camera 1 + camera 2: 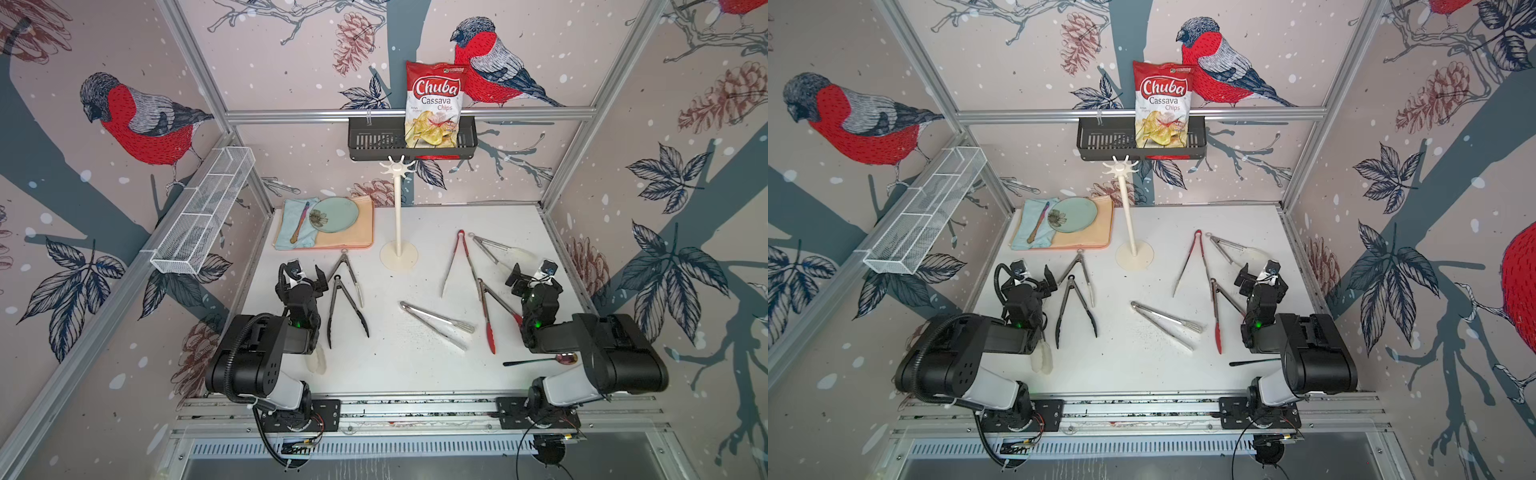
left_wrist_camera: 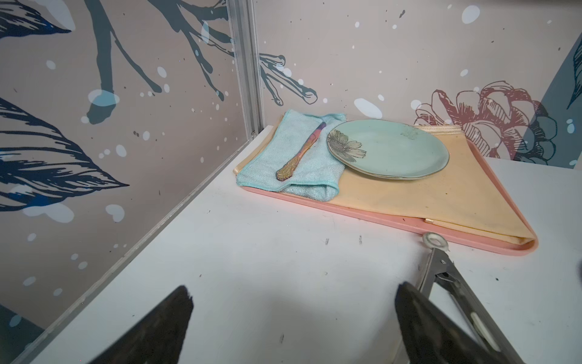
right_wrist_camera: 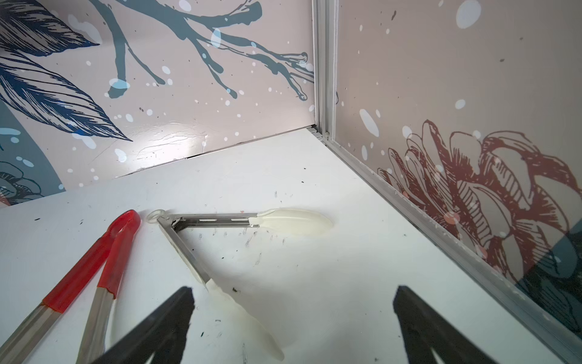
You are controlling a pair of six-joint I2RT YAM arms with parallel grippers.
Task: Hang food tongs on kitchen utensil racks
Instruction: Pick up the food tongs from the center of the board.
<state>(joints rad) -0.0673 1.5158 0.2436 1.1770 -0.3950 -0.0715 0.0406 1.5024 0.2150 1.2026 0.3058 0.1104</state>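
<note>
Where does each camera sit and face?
Top views: high above robot, looking down and forward at utensil rack; left arm, right arm show.
Left wrist: on left arm, facing far-left corner, plate; open left gripper shows.
Right wrist: on right arm, facing far-right corner, white-tipped tongs, red-handled tongs; open right gripper shows.
Shared: top views also show plate and those tongs.

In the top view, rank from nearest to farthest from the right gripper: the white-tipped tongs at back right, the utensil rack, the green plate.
1. white-tipped tongs, back right, just ahead of the open right gripper.
2. utensil rack, centre back.
3. green plate, back left.
</note>
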